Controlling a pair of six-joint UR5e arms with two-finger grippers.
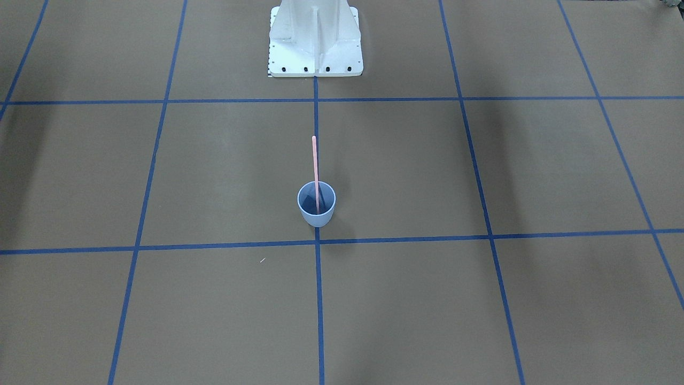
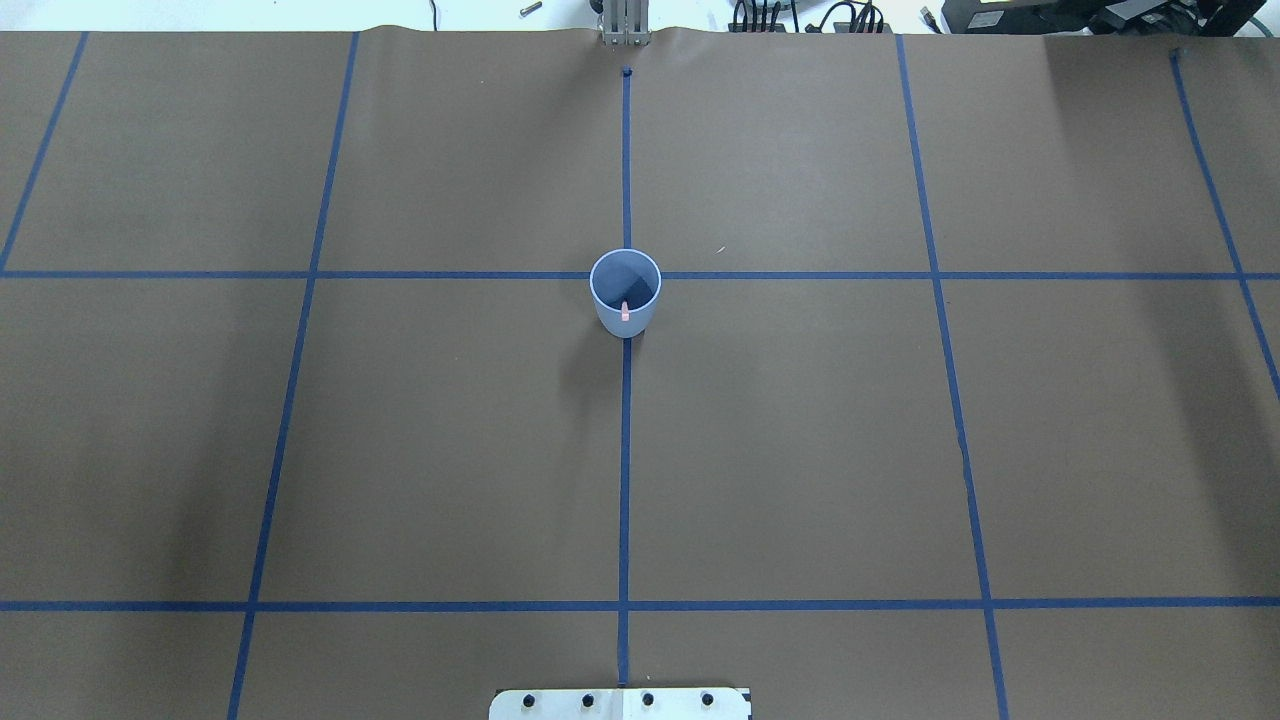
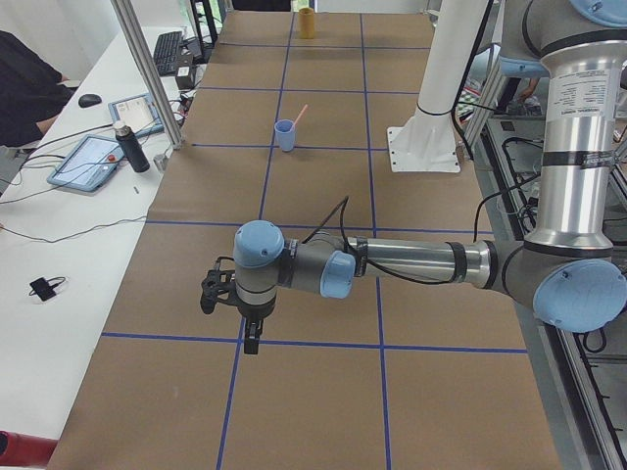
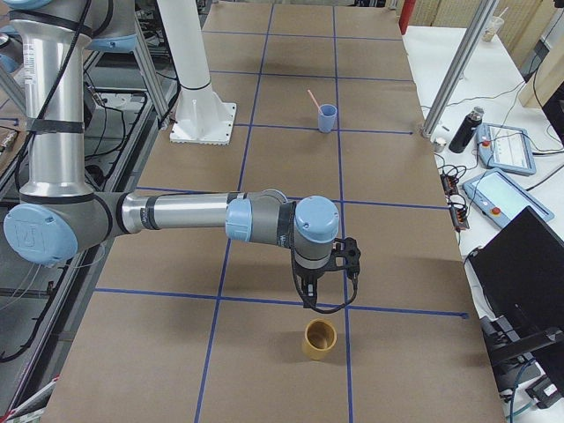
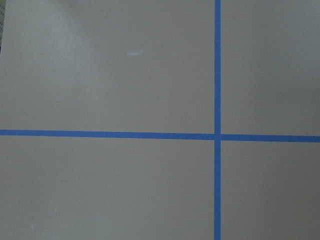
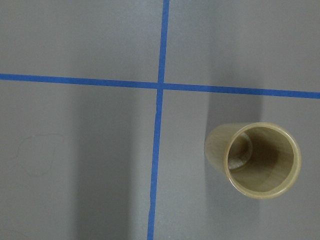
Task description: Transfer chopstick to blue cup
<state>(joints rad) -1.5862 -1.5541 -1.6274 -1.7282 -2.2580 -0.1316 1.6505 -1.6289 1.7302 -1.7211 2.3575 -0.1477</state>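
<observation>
The blue cup (image 1: 316, 217) stands upright at the table's middle, on a crossing of blue tape lines; it also shows in the overhead view (image 2: 611, 318) and both side views (image 3: 285, 136) (image 4: 327, 118). The pink chopstick (image 1: 315, 163) stands inside it, leaning on the rim toward the robot's base, with its top end showing from above (image 2: 625, 311). My left gripper (image 3: 235, 315) hangs far from the cup near the table's left end. My right gripper (image 4: 326, 291) hangs near the right end. Both show only in side views, so I cannot tell whether they are open or shut.
A tan wooden cup (image 4: 319, 340) stands upright and empty just below my right gripper, and shows in the right wrist view (image 6: 256, 160). The robot's white base (image 1: 315, 45) is at the table's robot side. A desk with tablets and a bottle (image 3: 127, 147) borders the operators' side.
</observation>
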